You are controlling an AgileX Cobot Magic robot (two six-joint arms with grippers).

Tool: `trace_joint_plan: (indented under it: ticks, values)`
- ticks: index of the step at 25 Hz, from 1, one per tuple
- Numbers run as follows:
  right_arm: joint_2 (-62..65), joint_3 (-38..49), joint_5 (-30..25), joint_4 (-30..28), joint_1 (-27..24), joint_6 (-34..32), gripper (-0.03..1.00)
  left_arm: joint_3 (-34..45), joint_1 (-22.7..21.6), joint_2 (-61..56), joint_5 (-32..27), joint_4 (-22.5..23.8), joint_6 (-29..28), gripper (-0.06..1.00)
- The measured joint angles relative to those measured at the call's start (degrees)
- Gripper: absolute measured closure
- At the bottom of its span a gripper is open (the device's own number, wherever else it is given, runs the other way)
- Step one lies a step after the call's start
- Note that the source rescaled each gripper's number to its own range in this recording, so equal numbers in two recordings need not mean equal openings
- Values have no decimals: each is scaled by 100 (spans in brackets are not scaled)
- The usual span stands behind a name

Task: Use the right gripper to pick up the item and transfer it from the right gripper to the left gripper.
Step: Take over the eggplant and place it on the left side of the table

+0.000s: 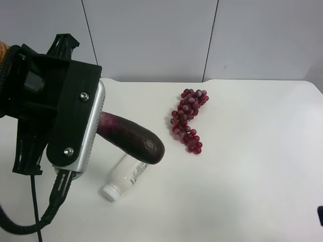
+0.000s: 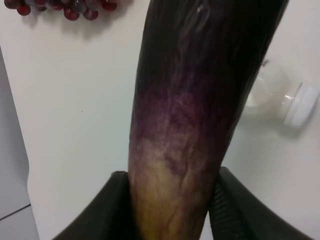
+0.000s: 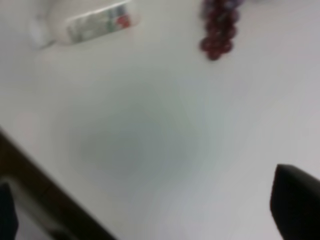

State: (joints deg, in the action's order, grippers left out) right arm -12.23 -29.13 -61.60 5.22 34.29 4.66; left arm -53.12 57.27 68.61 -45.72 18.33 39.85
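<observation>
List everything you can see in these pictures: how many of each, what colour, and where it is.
toy eggplant: one, glossy dark purple fading to reddish purple and yellowish at the gripped end, held in the left gripper, overlapping the bottle in the high view
bunch of grapes: one, red, lying on the table, apart from the bottle
bottle: one, white with a printed label and white cap, lying on its side on the table
table: one, white
wall panels: light grey with dark seams, behind the table
left gripper: one, black, on the arm with the silver-grey plate, closed on the eggplant
right gripper: one, black, open and holding nothing, over bare table
</observation>
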Motion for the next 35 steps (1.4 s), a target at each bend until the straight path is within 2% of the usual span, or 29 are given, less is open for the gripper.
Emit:
trace_joint_plan:
  ticks: [8,11,16,19,24,29,35]
  values:
    - [1232,11,0,-7,-1813,0,-3,0,0,0,0,0,-135,94]
    - [1232,26,5,-2,-2031,0,-3,0,0,0,0,0,-500,94]
    - [1232,26,5,4,-2063,0,-3,0,0,0,0,70,-1299,94]
    - [1232,26,5,4,-2063,0,-3,0,-170,0,8,124,-1837,94]
    - [1232,26,5,4,-2063,0,-3,0,-1204,118,25,-69,-2463,94]
    - [1232,26,5,4,-2063,0,-3,0,-2566,323,197,-869,-2539,94]
    - [1232,26,5,4,-2063,0,-3,0,-3889,747,467,-1787,-2544,94]
